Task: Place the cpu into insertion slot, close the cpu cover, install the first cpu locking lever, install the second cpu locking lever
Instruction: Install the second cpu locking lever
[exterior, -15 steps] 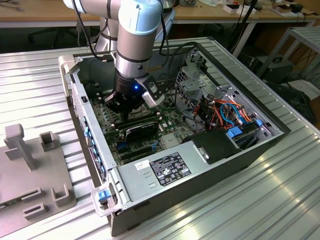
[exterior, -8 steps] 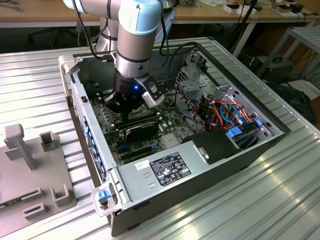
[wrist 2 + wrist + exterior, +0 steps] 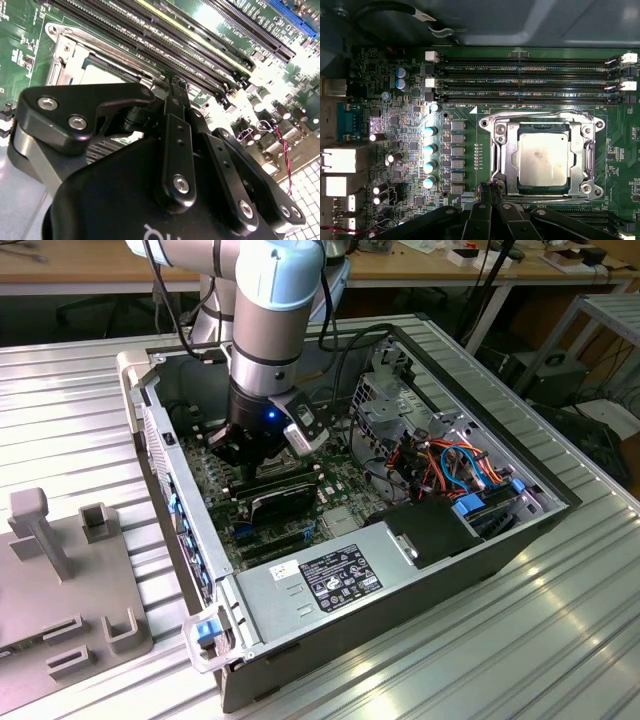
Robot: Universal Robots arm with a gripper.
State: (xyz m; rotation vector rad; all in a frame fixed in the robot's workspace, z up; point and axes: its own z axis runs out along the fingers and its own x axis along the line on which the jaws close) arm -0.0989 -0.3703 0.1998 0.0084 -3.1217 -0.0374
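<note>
First wrist view: cpu (image 3: 543,159) seated under closed cpu cover (image 3: 502,150); jaws (image 3: 489,192) pressed together beside it; risks scraping motherboard (image 3: 410,150).

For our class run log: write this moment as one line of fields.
tool: shut, holds nothing, beside insertion slot | cpu: seated in slot | cpu cover: down around cpu | site: motherboard

Hid most of the cpu cover (image 3: 75,55) behind the tool (image 3: 172,97) in the second wrist view; cut off the memory slots (image 3: 530,80) at the first wrist view's edge.
</note>
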